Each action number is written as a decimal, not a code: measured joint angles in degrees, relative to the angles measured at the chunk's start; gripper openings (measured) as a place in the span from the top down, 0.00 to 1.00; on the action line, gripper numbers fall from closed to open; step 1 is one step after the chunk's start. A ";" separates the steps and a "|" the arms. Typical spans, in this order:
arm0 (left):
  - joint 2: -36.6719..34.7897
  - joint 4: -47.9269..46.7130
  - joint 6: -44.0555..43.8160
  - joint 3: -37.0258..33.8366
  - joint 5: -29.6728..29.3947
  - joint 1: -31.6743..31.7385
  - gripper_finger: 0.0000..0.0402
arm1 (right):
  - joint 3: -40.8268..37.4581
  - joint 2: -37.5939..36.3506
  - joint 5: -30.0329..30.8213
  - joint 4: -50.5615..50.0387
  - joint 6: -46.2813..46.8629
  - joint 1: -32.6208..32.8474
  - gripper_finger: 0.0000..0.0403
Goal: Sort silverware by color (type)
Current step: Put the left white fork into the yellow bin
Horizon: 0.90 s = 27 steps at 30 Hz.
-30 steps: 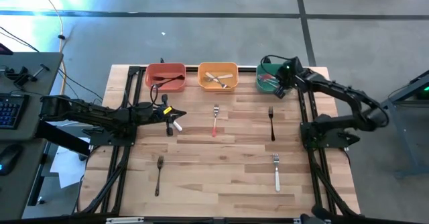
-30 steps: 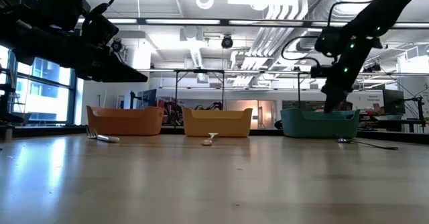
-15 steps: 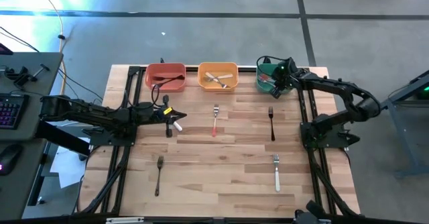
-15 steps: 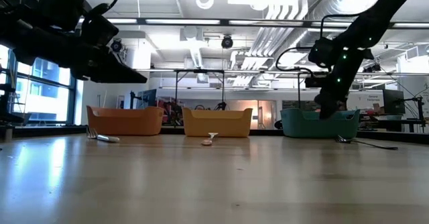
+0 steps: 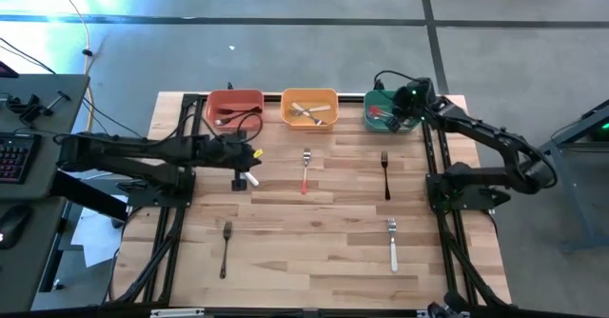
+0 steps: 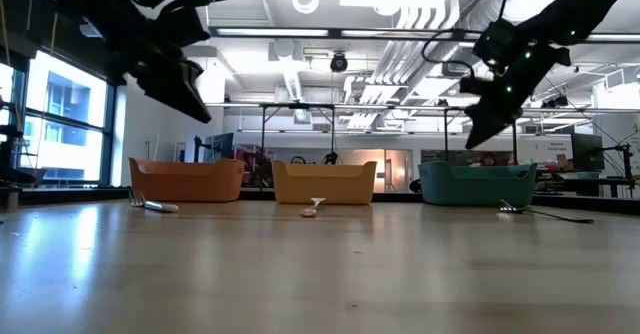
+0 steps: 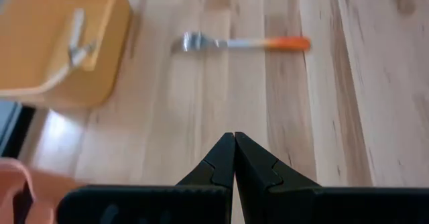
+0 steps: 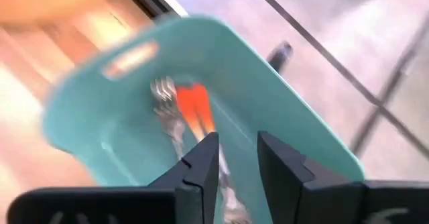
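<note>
Four forks lie flat in the open on the table: a red-handled fork [image 5: 305, 170] [image 7: 248, 43], a dark fork [image 5: 385, 173], a white-handled fork [image 5: 392, 244] and another dark fork [image 5: 225, 247]. A white fork end [image 5: 252, 178] shows beside my left gripper [image 5: 253, 158] [image 7: 234, 138], which is shut, empty and above the table, left of the red-handled fork. My right gripper [image 5: 395, 114] [image 8: 238, 143] hovers open and empty over the green bin [image 5: 385, 113] [image 8: 281, 110], in which red-handled forks [image 8: 191, 110] lie.
Three bins stand in a row at the far edge: the red bin [image 5: 235, 109] with a dark fork, the orange bin [image 5: 309, 109] [image 7: 53, 43] with pale forks, and the green one. Black frame rails run along both table sides. Bare wood lies between the scattered forks.
My right gripper dipped into the green bin, then rose above its rim. My left gripper stayed about where it was. The forks on the table have stayed where they were.
</note>
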 joint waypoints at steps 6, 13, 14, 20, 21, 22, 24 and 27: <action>4.34 -12.54 0.95 4.88 -0.45 0.00 0.99 | 0.00 -1.64 -11.43 3.24 5.30 0.02 0.84; 13.12 -18.69 6.02 5.00 -0.80 0.02 0.90 | -2.60 -1.64 -27.74 12.84 7.08 3.19 0.97; 14.62 -19.21 6.70 5.00 -1.14 0.02 0.88 | -3.19 -1.64 -30.17 14.71 6.91 4.13 0.99; 21.18 -20.08 11.05 5.00 -5.17 0.25 0.77 | -6.00 -1.64 -33.02 21.89 6.43 10.46 0.97; 21.98 -20.11 11.78 5.00 -5.50 0.50 0.75 | -6.12 -1.64 -33.02 21.74 6.03 11.43 0.97; 22.71 -20.17 12.66 5.00 -5.77 0.94 0.73 | -6.14 -1.62 -33.02 21.64 5.79 12.20 0.98; 23.97 -20.16 14.29 4.99 -6.65 2.06 0.71 | -6.12 -1.63 -33.02 21.81 5.55 14.00 0.98; 25.82 -20.19 16.15 4.98 -8.86 3.87 0.69 | -6.12 -1.62 -33.01 21.79 4.66 16.46 1.00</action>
